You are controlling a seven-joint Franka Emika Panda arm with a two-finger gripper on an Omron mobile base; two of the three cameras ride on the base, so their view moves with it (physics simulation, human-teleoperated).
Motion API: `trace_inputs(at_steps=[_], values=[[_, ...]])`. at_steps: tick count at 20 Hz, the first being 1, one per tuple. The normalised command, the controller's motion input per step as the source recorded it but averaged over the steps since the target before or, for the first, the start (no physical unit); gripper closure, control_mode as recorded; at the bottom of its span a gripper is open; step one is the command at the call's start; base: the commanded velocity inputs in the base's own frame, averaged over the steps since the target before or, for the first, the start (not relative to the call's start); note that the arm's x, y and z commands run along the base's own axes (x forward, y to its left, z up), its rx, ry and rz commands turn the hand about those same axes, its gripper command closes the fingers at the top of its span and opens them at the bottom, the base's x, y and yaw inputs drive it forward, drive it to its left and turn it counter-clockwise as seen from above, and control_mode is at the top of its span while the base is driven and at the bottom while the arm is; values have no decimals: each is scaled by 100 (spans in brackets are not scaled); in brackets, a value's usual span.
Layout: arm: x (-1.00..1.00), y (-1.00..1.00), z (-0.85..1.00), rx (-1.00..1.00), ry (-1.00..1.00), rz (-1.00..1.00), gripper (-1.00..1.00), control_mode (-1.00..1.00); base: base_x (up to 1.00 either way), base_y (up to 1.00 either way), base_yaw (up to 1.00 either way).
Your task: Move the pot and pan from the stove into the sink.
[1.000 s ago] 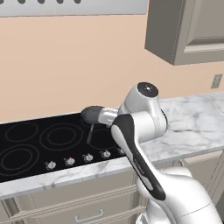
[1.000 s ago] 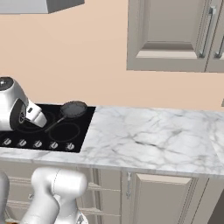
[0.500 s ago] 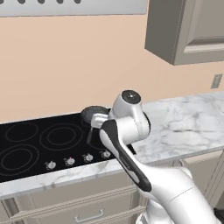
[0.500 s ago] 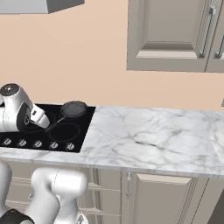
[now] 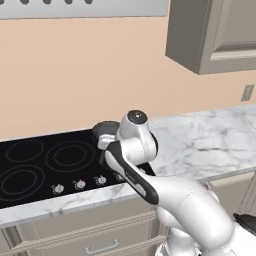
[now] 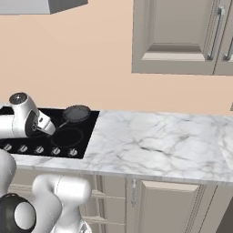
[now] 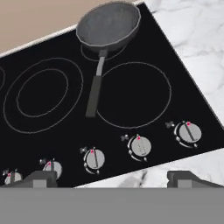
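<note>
The pan point(image 7: 109, 26) sits on the back right burner of the stove point(image 7: 131, 94), its long handle point(image 7: 95, 89) pointing toward the knobs point(image 7: 140, 146) along the front. In the base views the pan point(image 6: 76, 113) point(image 5: 105, 129) lies at the back right corner of the stove point(image 5: 40, 160), partly behind my arm in the left one. My gripper point(image 7: 113, 178) hangs open above the stove's front edge, short of the handle, with nothing between its fingertips point(image 7: 41, 177). The pot and the sink are out of view.
White marble counter point(image 6: 154, 141) runs to the right of the stove. Wall cabinets point(image 6: 182, 36) hang above it and a range hood point(image 5: 85, 7) hangs over the stove. Drawers and cabinet doors point(image 6: 173, 205) lie below the counter.
My arm has swung a little leftward and lower over the stove's right side. The pan has not moved and the gripper stays open.
</note>
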Motion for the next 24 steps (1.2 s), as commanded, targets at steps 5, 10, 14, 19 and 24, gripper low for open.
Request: trace_inputs(at_steps=[5,10,14,19,24], values=[[42,13,-40,-2,2,1,-100,-100,0,0,0],[43,14,-39,-2,2,1,-100,-100,0,0,0],[42,12,-37,-2,2,1,-100,-100,0,0,0],[39,9,-36,-1,2,2,-100,-100,0,0,0],[34,10,-31,-2,0,1,-100,-100,0,0,0]])
